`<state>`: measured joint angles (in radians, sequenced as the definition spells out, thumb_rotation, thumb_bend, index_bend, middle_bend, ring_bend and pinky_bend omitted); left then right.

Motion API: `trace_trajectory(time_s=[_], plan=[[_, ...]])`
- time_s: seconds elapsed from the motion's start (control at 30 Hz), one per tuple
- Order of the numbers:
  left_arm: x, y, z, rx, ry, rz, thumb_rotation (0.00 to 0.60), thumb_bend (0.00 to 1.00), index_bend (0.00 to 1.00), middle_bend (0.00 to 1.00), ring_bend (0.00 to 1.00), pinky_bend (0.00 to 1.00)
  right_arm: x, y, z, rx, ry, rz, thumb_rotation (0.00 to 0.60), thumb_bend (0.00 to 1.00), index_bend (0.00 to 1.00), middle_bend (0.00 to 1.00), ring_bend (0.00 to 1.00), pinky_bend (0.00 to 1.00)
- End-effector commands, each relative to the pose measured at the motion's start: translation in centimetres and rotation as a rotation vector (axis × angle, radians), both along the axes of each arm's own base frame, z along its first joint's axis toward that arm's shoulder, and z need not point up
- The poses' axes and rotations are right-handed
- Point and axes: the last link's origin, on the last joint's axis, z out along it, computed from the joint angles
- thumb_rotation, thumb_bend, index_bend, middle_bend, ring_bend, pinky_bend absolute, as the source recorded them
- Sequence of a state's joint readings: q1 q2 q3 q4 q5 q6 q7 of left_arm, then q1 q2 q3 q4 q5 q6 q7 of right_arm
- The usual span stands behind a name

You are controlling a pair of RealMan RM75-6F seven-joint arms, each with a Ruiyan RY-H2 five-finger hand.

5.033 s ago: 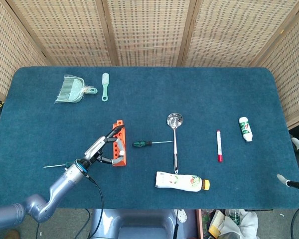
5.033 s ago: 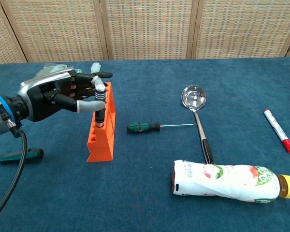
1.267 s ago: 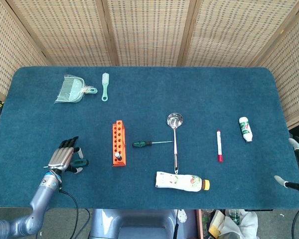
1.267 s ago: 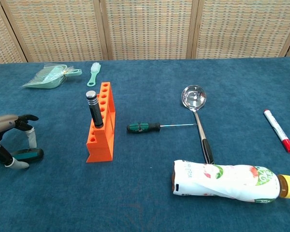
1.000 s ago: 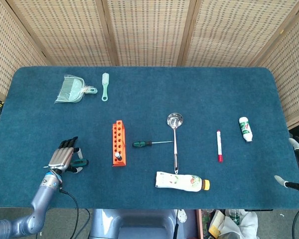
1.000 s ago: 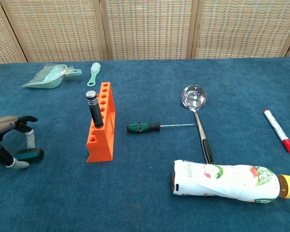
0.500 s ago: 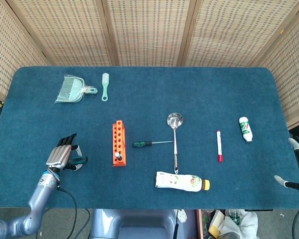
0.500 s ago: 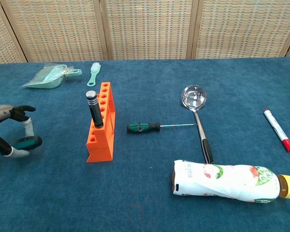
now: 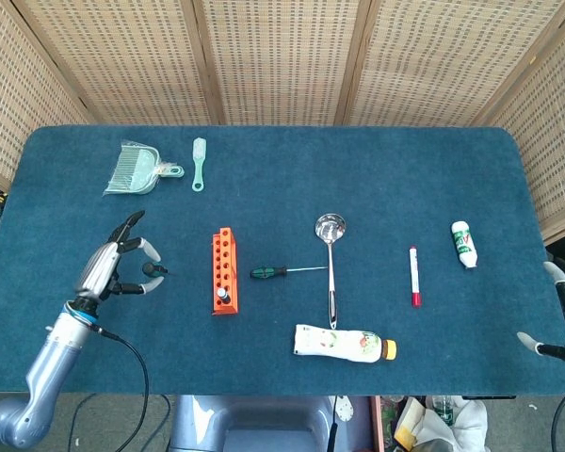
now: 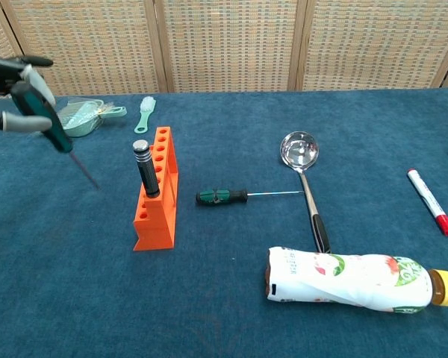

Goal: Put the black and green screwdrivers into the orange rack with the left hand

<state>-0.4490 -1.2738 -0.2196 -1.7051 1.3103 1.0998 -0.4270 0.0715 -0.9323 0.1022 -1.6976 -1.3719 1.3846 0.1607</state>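
No lettering can be read — the printed labels on the squeezed bottle (image 10: 355, 276) and the small white bottle (image 9: 463, 243) are too small and blurred to make out.

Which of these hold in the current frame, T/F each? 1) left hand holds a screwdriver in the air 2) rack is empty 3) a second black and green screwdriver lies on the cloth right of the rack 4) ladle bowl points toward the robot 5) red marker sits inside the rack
1) True. The left hand holds a black and green screwdriver clear of the table, tip tilted down.
2) False. The orange rack already has a black-handled tool standing upright in it.
3) True. That second screwdriver lies flat, shaft pointing toward the ladle.
4) False. Its bowl points away; the handle points toward the robot.
5) False. The red marker lies on the cloth, far right.
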Motion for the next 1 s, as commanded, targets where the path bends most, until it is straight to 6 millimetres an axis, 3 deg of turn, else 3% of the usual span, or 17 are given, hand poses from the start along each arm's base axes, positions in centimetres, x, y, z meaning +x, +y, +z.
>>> trace_trajectory(time_s=[0.03,0.2,0.43,0.7,1.0], plan=[[3.4,1.2,3.3,0.016,-0.167,-0.110,0.600,0.43,0.70,0.00,0.00,0.00,0.0,0.0,0.0,0.000,0.000,-0.002,0.600,0.00,0.00,0.00,0.00,0.00],[6.0,2.3,4.6,-0.047,-0.258,-0.111,0.600,0.43,0.70,0.00,0.00,0.00,-0.1,-0.1,0.1,-0.006,-0.001,-0.007,0.600,0.00,0.00,0.00,0.00,0.00],[7.8,3.6,5.4,-0.129,-0.264,-0.068,0.600,0.43,0.70,0.00,0.00,0.00,-0.2,-0.2,0.2,-0.006,-0.003,-0.010,0.600,0.00,0.00,0.00,0.00,0.00],[9.3,5.6,4.1,-0.196,-0.249,-0.028,0.600,0.44,0.70,0.00,0.00,0.00,-0.3,-0.2,0.2,-0.008,0.001,-0.012,0.600,0.00,0.00,0.00,0.00,0.00],[10.7,6.6,2.8,-0.197,-0.179,-0.021,0.600,0.46,0.71,0.00,0.00,0.00,-0.4,-0.3,0.2,-0.011,0.006,-0.021,0.600,0.00,0.00,0.00,0.00,0.00]])
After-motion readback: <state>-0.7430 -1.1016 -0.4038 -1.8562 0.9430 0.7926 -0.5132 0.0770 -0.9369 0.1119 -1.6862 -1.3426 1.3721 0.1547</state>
